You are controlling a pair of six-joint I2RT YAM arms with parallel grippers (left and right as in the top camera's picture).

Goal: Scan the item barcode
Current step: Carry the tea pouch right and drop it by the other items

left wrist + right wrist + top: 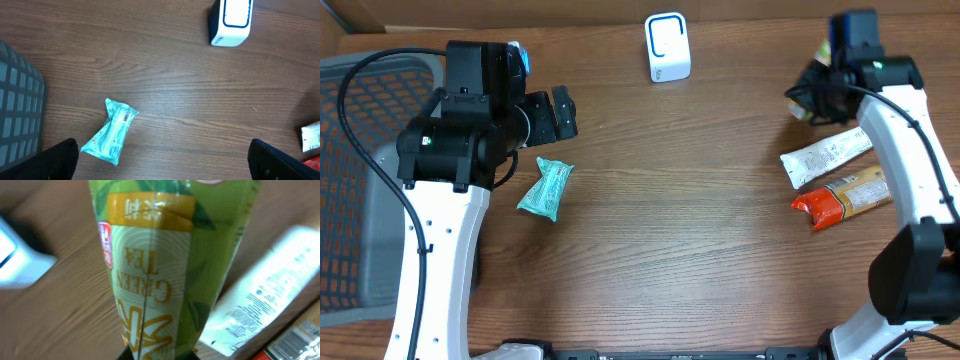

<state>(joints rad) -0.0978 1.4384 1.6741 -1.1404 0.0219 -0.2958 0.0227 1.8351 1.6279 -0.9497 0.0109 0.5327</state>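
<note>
Now my right gripper [157,355] is clamped shut on one end of the green tea packet [150,265], which runs straight out from my fingers and fills the wrist view. The white pouch [265,295] lies on the table beyond it, and the scanner [20,260] is a blur at the left edge. The overhead view, where the packet is nearly hidden behind my wrist, shows the scanner standing well apart from that gripper at the table's far edge, and my left gripper [555,115] wide open and empty near the teal packet [545,188].
</note>
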